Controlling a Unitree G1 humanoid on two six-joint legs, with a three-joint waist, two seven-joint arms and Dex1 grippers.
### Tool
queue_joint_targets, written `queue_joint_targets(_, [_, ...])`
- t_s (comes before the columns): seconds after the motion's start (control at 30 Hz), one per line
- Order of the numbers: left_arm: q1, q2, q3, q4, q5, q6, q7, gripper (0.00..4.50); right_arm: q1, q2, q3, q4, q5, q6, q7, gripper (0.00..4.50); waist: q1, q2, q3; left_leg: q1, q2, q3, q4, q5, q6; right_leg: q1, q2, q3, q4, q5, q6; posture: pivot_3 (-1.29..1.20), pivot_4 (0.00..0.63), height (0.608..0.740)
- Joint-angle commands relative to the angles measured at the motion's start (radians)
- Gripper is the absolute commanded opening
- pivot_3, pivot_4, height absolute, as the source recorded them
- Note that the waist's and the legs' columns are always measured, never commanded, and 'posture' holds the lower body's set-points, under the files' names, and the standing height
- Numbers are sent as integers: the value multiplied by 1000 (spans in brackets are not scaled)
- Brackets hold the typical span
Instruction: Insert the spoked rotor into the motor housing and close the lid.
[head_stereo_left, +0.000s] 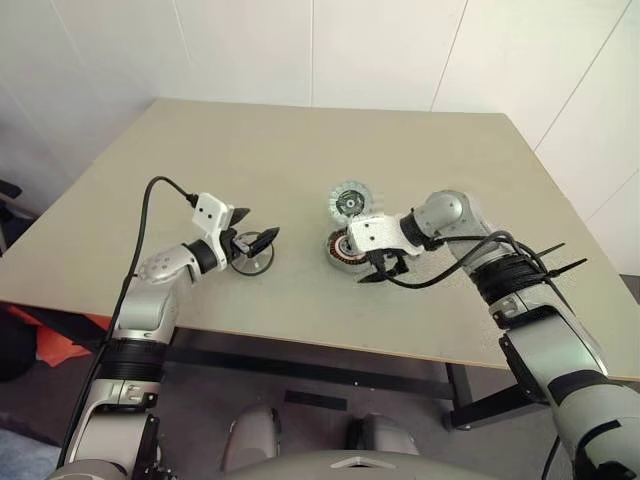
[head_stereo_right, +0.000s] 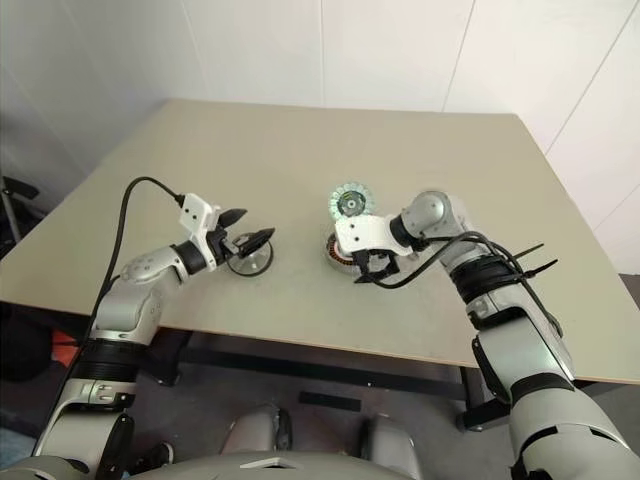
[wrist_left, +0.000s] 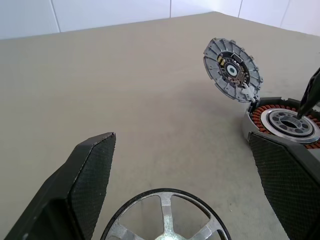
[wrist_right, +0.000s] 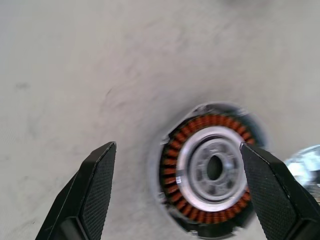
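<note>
Spoked rotor (head_stereo_left: 252, 262) found lying flat on the table (head_stereo_left: 300, 150), toward the front edge on the left-hand side, well apart from the motor housing (head_stereo_left: 342, 247). Not yet inserted. Dark rim and pale spokes visible in the left wrist view, directly below the left gripper (head_stereo_left: 254, 240); fingers spread wide, level over the wheel, holding nothing.

Motor housing located nearer the middle of the table, still some way back from the front edge. Copper windings and silver centre exposed in the right wrist view; cavity open, no wheel seated inside.

Lid (head_stereo_left: 349, 201) standing tilted up just behind the housing on the far side, block-ringed face turned toward the robot. Appears to touch or hinge at the housing rim in the left wrist view; exact joint not discernible. Not closed.

Right gripper (head_stereo_left: 380, 272) hanging above the housing's near side, pointing down and leftward, fingers spread, nothing between them.

Assessment: housing opened and ready, judged from the raised lid. Outstanding: pick up the rotor, carry it across to the housing, seat it over the silver centre, then lower the lid. Neither main step complete.
</note>
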Motion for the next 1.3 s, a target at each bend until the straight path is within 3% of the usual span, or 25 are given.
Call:
queue_joint_targets(0.03, [-12, -1, 6, -13, 2, -24, 3, 4500, -36, -22, -132, -34, 87, 131, -108, 4485, 3, 0, 0, 0, 0, 0, 0, 0, 0, 1, 0, 0, 0, 0, 0, 0, 0, 740])
queue_joint_targets(0.23, [-21, -6, 2, -4, 3, -27, -1, 4500, 37, -88, -234, 64, 69, 247, -343, 4485, 6, 0, 0, 1, -1, -1, 0, 0, 0, 2, 0, 0, -1, 0, 0, 0, 0, 740])
queue_joint_targets(0.33, [-22, -2, -2, 4, 4, -29, -11, 4500, 146, -145, -260, 50, 105, 304, -332, 4485, 15, -1, 0, 0, -1, -1, 0, 0, 0, 2, 0, 0, -2, 0, 0, 0, 0, 740])
queue_joint_targets(0.57, [-42, -3, -13, 36, 6, -35, -29, 4500, 300, -141, -416, -22, 317, 446, -315, 4485, 0, 0, 0, 0, 0, 0, 0, 0, -1, 0, 0, 0, -1, 0, 1, 0, 0, 740])
queue_joint_targets(0.9, [-69, -12, -21, 71, 15, -48, -42, 4500, 380, -123, -355, -97, 331, 450, -336, 4485, 7, 0, 0, 4, -1, 0, 0, 1, -1, 4, 0, 0, -2, -1, 2, 0, 0, 740])
queue_joint_targets(1.3, [-47, -3, -16, 43, 10, -42, -37, 4500, 335, -97, -288, 23, 282, 390, -377, 4485, 6, 0, 0, 3, -1, 0, -1, 0, -1, 3, 0, 0, -2, 0, 1, 0, 0, 740])
